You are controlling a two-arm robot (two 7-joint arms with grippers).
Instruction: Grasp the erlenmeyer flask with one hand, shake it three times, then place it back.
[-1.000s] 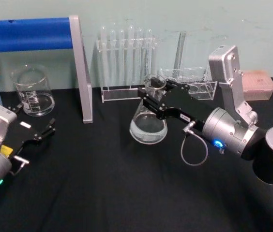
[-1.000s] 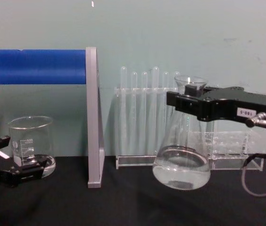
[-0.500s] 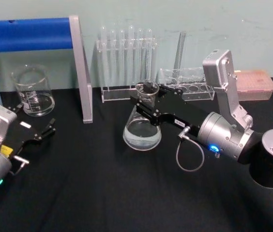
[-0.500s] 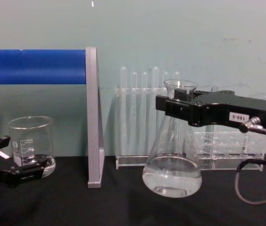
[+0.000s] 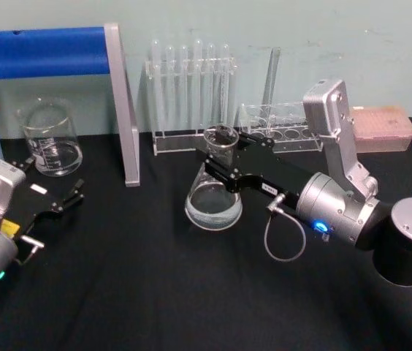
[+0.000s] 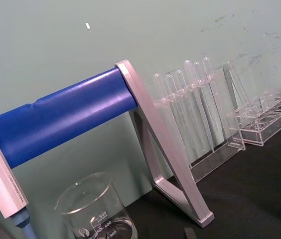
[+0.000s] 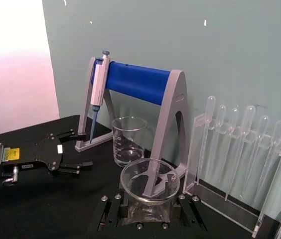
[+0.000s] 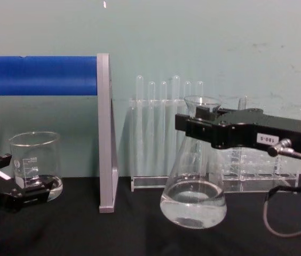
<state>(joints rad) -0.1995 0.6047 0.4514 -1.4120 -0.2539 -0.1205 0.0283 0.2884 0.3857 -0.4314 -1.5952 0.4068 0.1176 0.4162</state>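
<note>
Your right gripper clamps the erlenmeyer flask by its neck from four o'clock. The flask stands upright, base low over the table centre. The left gripper idles at eight o'clock, fingers apart.

Head view high, tilted down over the black counter toward the teal wall. Chest view low and level, side-on, close to the erlenmeyer flask. Left wrist view near counter height, canted, facing the blue-barred stand. Right wrist view just above the flask's mouth, apparently aimed across toward the left claw. Common to all four: stand and test tube rack.
</note>
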